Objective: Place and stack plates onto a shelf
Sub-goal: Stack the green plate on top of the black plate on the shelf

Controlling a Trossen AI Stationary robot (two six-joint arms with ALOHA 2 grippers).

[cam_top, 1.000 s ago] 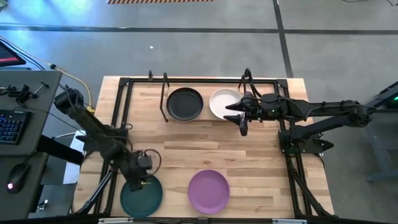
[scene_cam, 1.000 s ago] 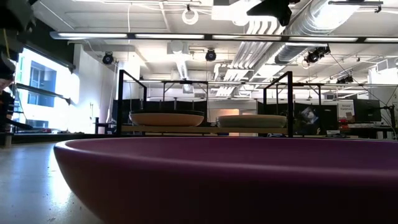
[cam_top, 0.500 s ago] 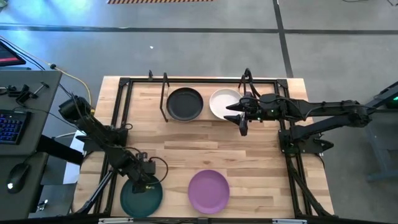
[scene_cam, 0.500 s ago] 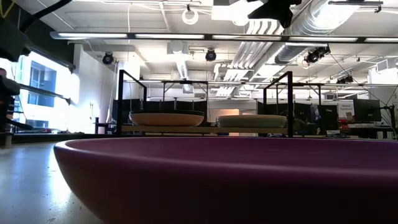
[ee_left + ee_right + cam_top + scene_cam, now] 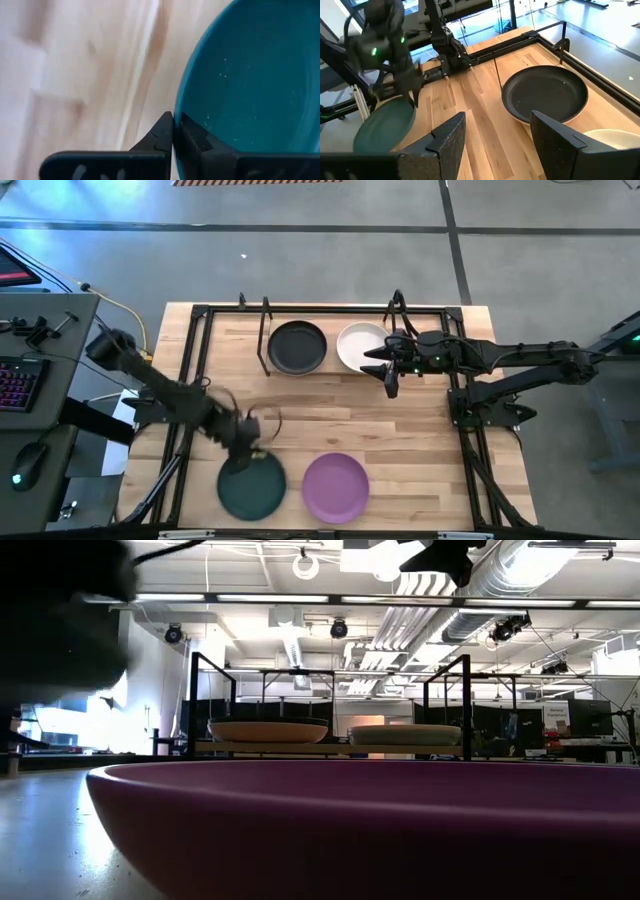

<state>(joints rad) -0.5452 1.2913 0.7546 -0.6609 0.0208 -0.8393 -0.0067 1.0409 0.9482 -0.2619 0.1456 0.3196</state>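
Note:
A dark teal plate [image 5: 252,488] lies near the table's front edge, left of a purple plate [image 5: 336,487] that fills the low view [image 5: 380,830]. My left gripper [image 5: 246,450] is shut on the teal plate's far rim. At the back stands the shelf [image 5: 330,748], with a black plate [image 5: 297,347] and a white plate [image 5: 360,345] on it. My right gripper [image 5: 386,372] hangs open beside the white plate, holding nothing. My left gripper pinches the teal plate's rim [image 5: 179,107] between its two fingers, one finger [image 5: 195,142] on the inner side and the other outside. It reaches in from the far left, slanting down, at the plate's far edge. Whether the plate is clear of the table does not show.
The shelf's thin black rod frame [image 5: 266,340] rises around the two plates at the back. Black rails [image 5: 470,450] run along the table's sides. Bare wood [image 5: 330,415] lies between the shelf and the two front plates. A desk with a keyboard [image 5: 15,380] stands off the table's left.
My left gripper has shut on the teal plate's far rim and gone toward the shelf. The teal plate has moved with it, closer to the purple plate.

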